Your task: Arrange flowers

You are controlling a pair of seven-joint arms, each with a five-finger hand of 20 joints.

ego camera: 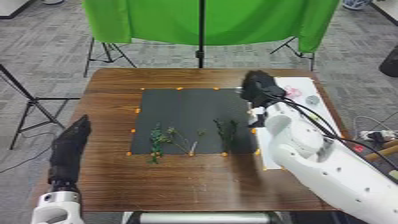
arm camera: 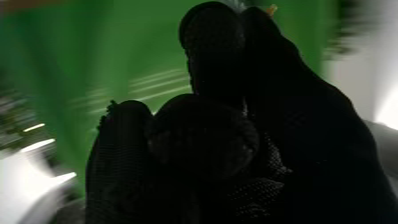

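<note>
In the head view, the right hand [ego camera: 258, 87] is held over the far right part of the table [ego camera: 111, 185], near the far right corner of the dark mat [ego camera: 182, 107] and beside the white sheet [ego camera: 274, 160]. In the right wrist view, the black glove is seen against the green cloth [arm camera: 98, 55], and a small orange bit [arm camera: 271, 9] is seen by its tip. The right hand is nearly closed; whether that bit is held or merely passed by the line of sight, cannot be told.

The left hand [ego camera: 69, 145] is held at the left edge of the table, well apart from the mat. Its fingers are kept straight and close together, pointed toward the far side, and nothing is seen to be gripped by them.

On the near left part of the mat, 1 leafy green stem [ego camera: 156, 139] is laid lengthwise, its lower end reaching past the mat's near edge. Just beside it, 1 thin branching stem [ego camera: 184, 143] is laid. Farther right, near the same edge, darker stems [ego camera: 227, 136] are placed. On the white sheet, 1 pink item [ego camera: 293, 93] and 1 blue-grey item [ego camera: 312, 100] are set near each other.
</note>
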